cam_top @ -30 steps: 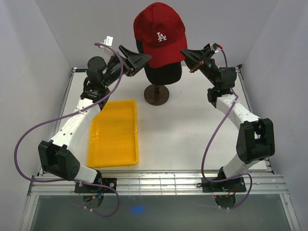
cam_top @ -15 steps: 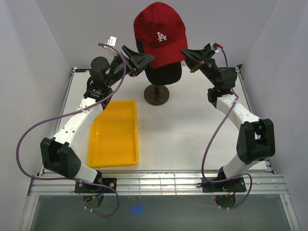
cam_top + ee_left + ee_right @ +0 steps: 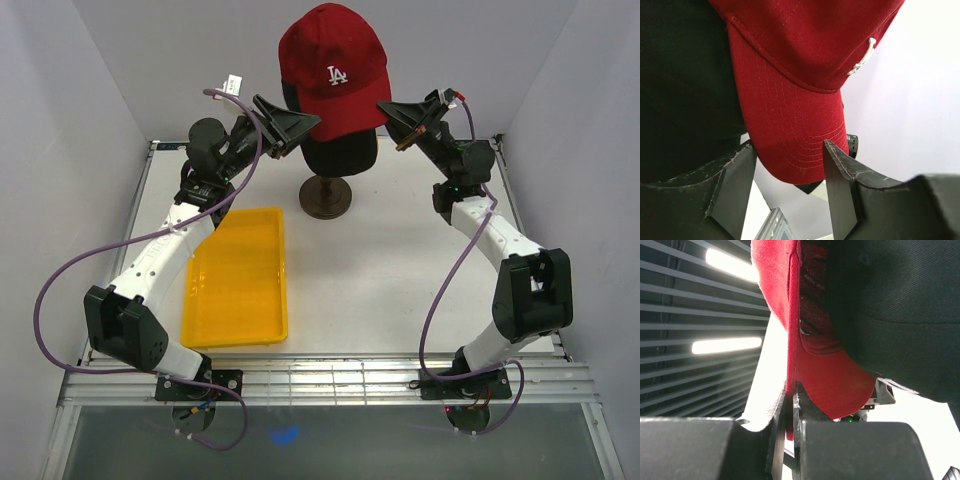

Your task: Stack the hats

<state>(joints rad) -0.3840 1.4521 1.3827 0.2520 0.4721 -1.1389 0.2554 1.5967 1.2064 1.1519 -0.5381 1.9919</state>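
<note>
Right wrist: right hand (image 3: 790, 392) clenched on the red cap (image 3: 827, 377); left wrist: left hand (image 3: 788, 147) open, straddling it.

**Left arm edges in toward the cap**

The left arm's black two-finger gripper (image 3: 308, 122) sits nearer the side of the dark red fabric baseball cap (image 3: 332, 70) than it does a second earlier. Its black wrist (image 3: 212, 140) and white forearm (image 3: 165, 250) stand slightly further right. The purple cable (image 3: 228, 98) looped over the wrist, and its small white tag (image 3: 234, 80), lie further right as well.
</note>
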